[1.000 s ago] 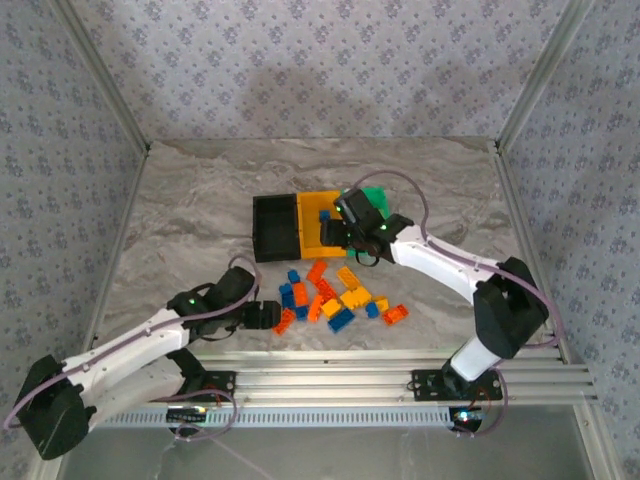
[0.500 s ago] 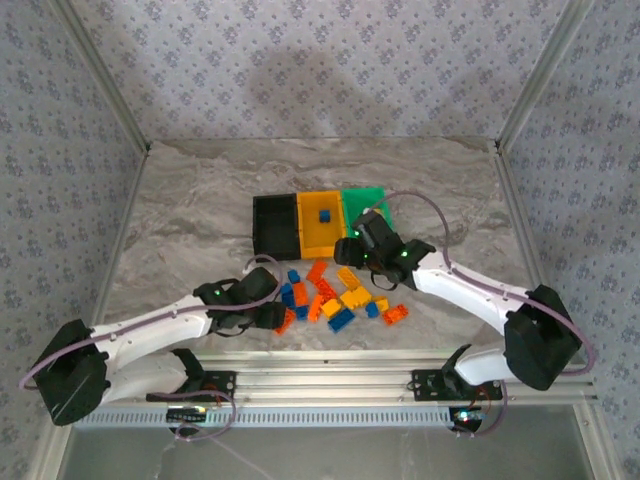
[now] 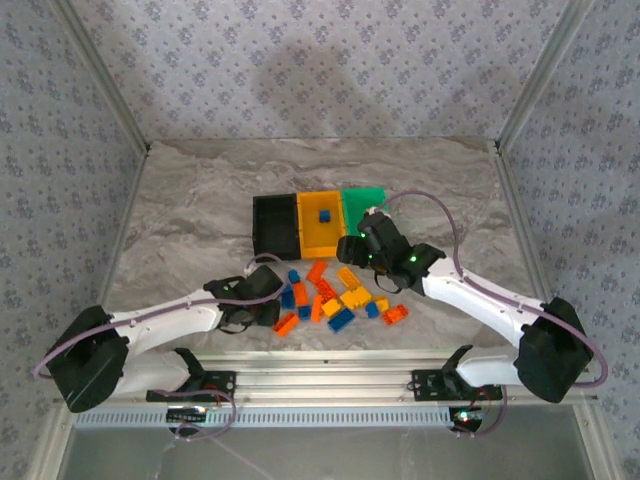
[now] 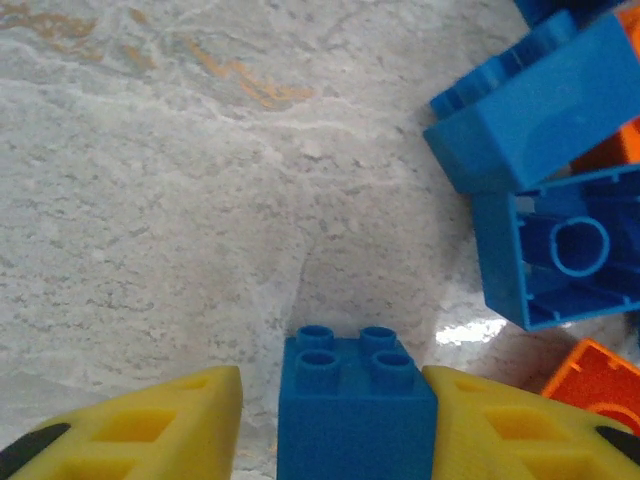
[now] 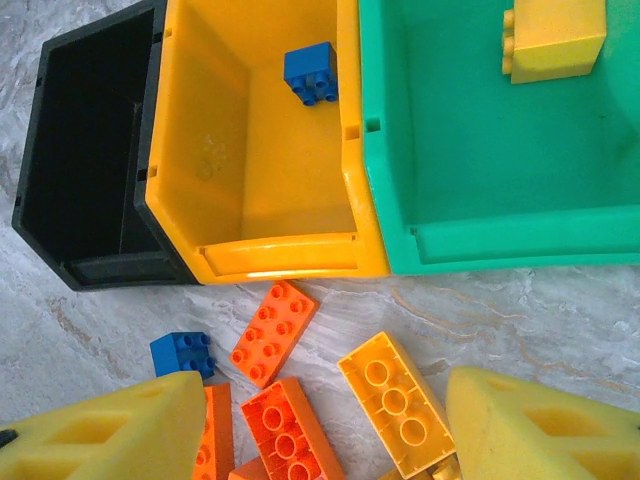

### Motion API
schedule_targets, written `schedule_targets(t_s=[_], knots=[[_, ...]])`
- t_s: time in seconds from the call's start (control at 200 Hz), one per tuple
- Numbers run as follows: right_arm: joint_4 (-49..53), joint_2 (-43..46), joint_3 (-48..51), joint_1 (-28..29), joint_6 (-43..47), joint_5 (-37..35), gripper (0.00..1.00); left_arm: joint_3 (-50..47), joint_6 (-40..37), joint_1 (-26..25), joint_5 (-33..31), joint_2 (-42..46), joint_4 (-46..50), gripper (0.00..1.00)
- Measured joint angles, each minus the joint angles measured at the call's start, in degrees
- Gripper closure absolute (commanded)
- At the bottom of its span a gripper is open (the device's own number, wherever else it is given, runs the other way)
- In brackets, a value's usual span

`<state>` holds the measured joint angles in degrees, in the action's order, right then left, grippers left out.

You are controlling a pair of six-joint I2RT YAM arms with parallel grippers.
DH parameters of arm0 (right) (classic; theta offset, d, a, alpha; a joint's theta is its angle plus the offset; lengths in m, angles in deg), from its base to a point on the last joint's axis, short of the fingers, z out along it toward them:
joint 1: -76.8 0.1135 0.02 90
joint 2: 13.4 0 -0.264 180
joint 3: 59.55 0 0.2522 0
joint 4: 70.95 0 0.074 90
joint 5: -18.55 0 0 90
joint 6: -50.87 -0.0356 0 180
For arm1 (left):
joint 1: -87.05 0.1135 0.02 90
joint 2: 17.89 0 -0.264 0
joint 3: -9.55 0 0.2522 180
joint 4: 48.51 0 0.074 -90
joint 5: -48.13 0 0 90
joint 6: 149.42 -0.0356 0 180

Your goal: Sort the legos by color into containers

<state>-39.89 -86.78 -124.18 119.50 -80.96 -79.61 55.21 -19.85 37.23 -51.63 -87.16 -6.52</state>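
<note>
Reaching in from the near edge of the counter (image 3: pixel 200 200), the left end effector (image 4: pixel 335 400) has come down at the left fringe of the legos (image 3: pixel 340 298), while the right end effector (image 5: pixel 328 400) has drawn back off the containers to hang over their near side, jaws spread and empty. The left fingers (image 4: pixel 150 425) bracket an upright blue brick (image 4: pixel 357 420), one pad against it and a sliver of counter showing beside the other, so whether the pinch is firm cannot be told. To do this step well, the squeeze should probably land square on the brick's flat sides, followed by a straight lift that clears the larger blue bricks (image 4: pixel 535 100) lying just beside it. The three bins sit joined in a row about mid-counter, beyond the pile. The black bin (image 5: pixel 60 170), at the left end, looks empty. The yellow-orange bin (image 5: pixel 260 180), in the middle, holds a single small blue piece (image 5: pixel 309 72) near its far wall, likely the pinched brick's destination. The green bin (image 5: pixel 470 160), at the right end, holds one yellow piece (image 5: pixel 555 38) around the middle of its floor.
</note>
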Motion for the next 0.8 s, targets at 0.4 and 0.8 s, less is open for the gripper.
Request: schedule_targets(t_s=[0.4, 0.8], knots=[[0.3, 1.9, 1.4, 0.0, -0.9, -1.4, 0.33, -0.4, -0.1, 0.4, 1.0, 3.4, 0.8, 0.72], [2.6, 13.0, 11.6, -2.9, -5.0, -4.0, 0.33, 28.4, -5.4, 5.3, 4.6, -11.5, -3.0, 0.79]])
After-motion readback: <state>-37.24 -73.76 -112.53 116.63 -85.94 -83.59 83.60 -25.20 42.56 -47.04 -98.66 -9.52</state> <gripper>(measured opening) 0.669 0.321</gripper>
